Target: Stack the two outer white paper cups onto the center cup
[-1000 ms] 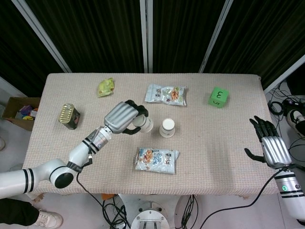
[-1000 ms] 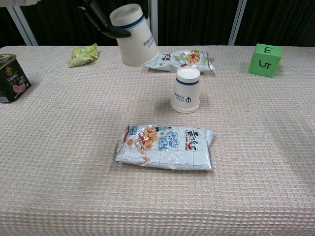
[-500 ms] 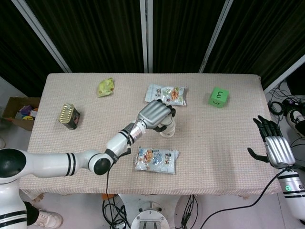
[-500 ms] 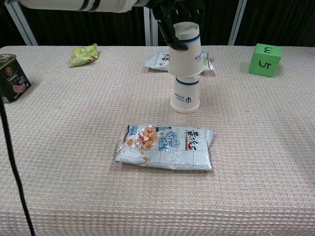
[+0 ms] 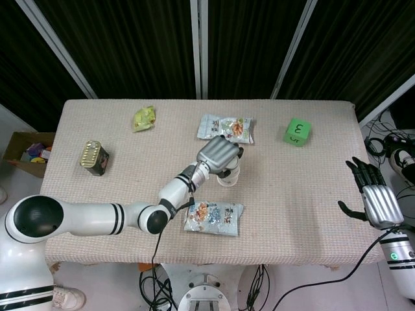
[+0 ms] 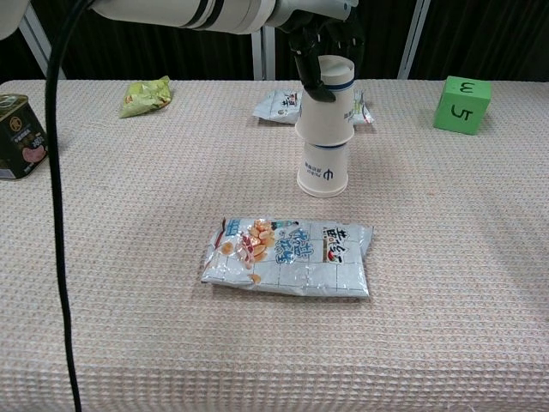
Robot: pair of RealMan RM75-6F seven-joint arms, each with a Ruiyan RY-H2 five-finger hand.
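A white paper cup with a blue band [image 6: 326, 99] sits upside down, partly slid over the centre cup [image 6: 323, 168], which stands upside down mid-table. My left hand [image 5: 219, 155] grips the upper cup from above, its dark fingers [image 6: 319, 39] wrapped around the top. In the head view the hand hides most of the stack; only the cup's lower edge [image 5: 229, 177] shows. My right hand [image 5: 374, 201] hangs off the table's right edge, fingers spread, holding nothing.
A snack bag [image 6: 287, 257] lies just in front of the cups, another [image 5: 225, 127] behind them. A green cube [image 5: 297, 131] sits far right, a tin can [image 5: 94, 157] and a green packet [image 5: 144, 117] on the left. A cardboard box [image 5: 26, 148] stands off the left edge.
My left hand carried the cup rightward from beside the centre cup to above it, then lowered it partway over that cup. The right hand barely moved.
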